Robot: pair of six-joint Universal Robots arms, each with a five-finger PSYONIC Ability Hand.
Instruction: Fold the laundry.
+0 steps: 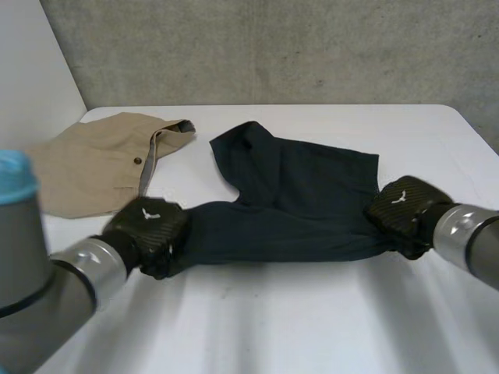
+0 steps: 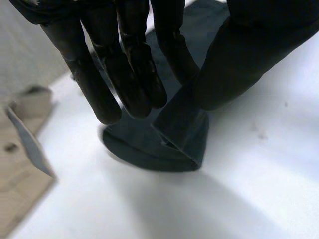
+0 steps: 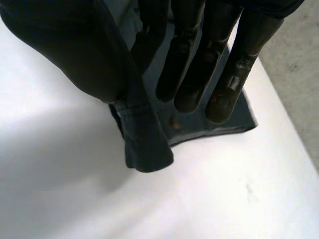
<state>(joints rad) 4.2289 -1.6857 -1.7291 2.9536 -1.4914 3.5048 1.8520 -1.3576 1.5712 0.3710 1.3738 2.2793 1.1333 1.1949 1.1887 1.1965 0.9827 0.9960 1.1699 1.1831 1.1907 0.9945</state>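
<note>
Mid-table, on white table (image 1: 273, 319): dark garment (image 1: 300, 202), near edge held up off the table. Left hand (image 1: 148, 234): thumb and fingers pinching its near left end. Right hand (image 1: 401, 210): pinching near right corner. Paired grip likely meant to lift near edge evenly for fold. Beige garment (image 1: 90, 167): aside, far left, untouched.

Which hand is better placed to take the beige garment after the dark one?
Left. The left hand pinches a corner of the dark garment, just beside the beige garment; the right hand pinches the opposite corner.
</note>
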